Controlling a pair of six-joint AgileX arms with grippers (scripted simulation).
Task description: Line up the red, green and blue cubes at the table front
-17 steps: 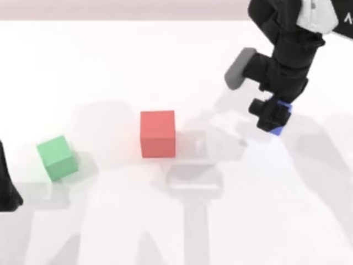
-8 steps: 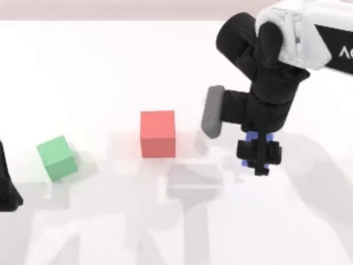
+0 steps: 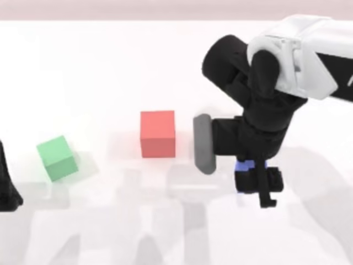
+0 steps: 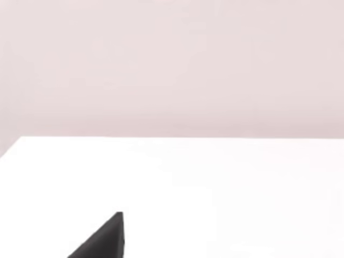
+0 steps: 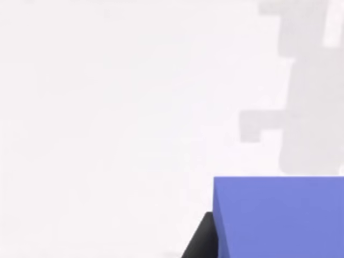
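Two cubes rest free on the bench (image 3: 99, 66): red (image 3: 158, 133), green (image 3: 57, 158). Right claw (image 3: 258, 185) pinches blue (image 3: 244, 167) right of red. Left arm parked at left edge.

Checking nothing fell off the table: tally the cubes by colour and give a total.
Red matte cube: 1
Green matte cube: 1
Blue matte cube, held in the right gripper to the right of the red one: 1
Total: 3
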